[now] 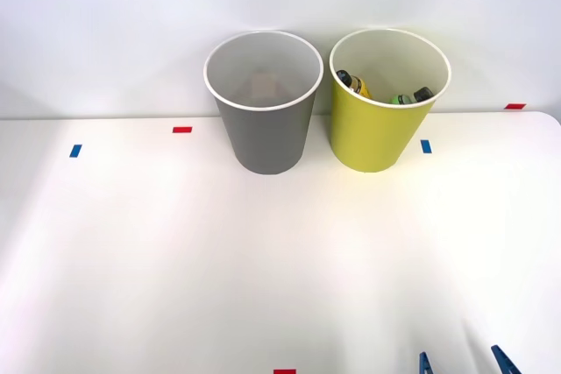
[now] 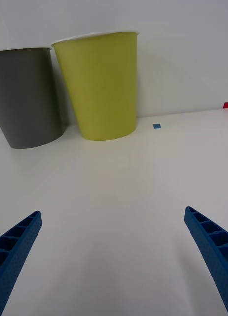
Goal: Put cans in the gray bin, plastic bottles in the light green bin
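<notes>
The gray bin [image 1: 263, 120] stands at the back of the white table, and a pale pinkish can [image 1: 264, 85] shows dimly at its bottom. Right beside it stands the light green bin [image 1: 379, 124], holding plastic bottles [image 1: 355, 83] with dark caps; one is yellow, another green [image 1: 410, 96]. My right gripper [image 1: 463, 363] is low at the table's front edge, right of centre, well short of both bins. It is open with nothing between its blue fingers [image 2: 212, 247]. The wrist view shows the gray bin [image 2: 27, 98] and the light green bin [image 2: 101, 84] from the side.
Small tape marks lie on the table: blue [image 1: 75, 151] and red [image 1: 181, 130] at the left, blue [image 1: 426, 146] and red [image 1: 514, 106] at the right, red [image 1: 284, 371] at the front edge. A white wall rises behind the bins.
</notes>
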Available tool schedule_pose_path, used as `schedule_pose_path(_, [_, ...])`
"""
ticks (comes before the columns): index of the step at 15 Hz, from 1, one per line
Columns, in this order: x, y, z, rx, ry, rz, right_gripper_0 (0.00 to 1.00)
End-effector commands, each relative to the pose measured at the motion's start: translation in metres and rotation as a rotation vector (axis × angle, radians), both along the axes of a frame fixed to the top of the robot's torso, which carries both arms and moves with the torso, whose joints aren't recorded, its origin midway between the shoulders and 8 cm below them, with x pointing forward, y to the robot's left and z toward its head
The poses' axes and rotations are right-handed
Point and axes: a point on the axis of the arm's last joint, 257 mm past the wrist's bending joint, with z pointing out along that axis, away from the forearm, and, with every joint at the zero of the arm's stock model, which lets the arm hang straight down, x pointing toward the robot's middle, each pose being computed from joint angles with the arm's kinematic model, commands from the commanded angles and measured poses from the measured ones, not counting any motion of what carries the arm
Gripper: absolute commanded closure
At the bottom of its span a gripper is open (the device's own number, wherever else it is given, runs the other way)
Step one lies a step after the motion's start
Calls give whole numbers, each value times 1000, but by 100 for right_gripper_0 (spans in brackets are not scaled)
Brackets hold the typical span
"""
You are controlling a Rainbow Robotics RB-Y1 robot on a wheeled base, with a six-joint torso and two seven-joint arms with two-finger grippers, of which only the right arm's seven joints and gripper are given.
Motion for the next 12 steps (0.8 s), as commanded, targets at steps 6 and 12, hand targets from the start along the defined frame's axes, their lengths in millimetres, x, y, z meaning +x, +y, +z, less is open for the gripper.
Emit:
schedule_pose_path(6, [0,0,0,0,0,0,0])
schedule_pose_path(12, [0,0,0,0,0,0,0])
